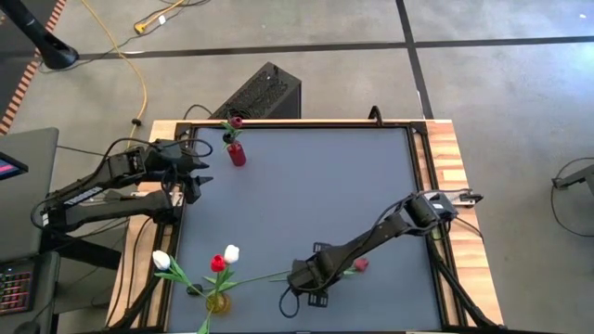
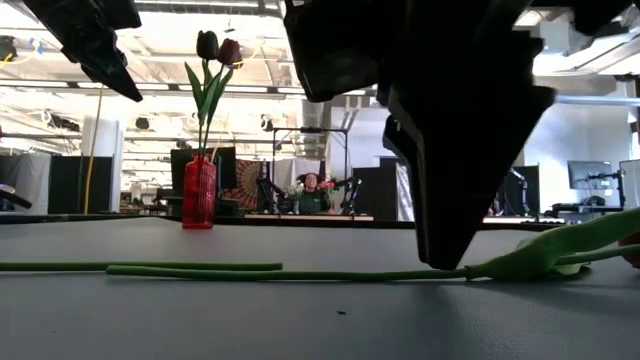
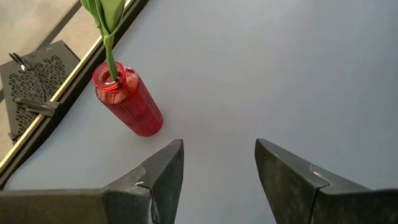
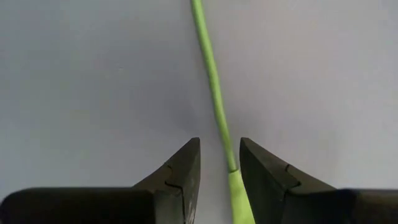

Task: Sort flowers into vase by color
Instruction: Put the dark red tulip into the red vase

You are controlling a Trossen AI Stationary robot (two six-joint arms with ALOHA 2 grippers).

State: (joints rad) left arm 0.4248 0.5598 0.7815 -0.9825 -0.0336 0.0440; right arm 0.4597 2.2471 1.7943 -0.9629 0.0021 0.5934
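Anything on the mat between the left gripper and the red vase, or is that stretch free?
Bare. In the left wrist view only grey mat lies between the open left gripper and the red vase; the high view agrees.

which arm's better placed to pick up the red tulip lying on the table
Right. The right gripper is down on the table with the lying tulip's stem between its fingers. The left gripper hovers open near the red vase, far from it.
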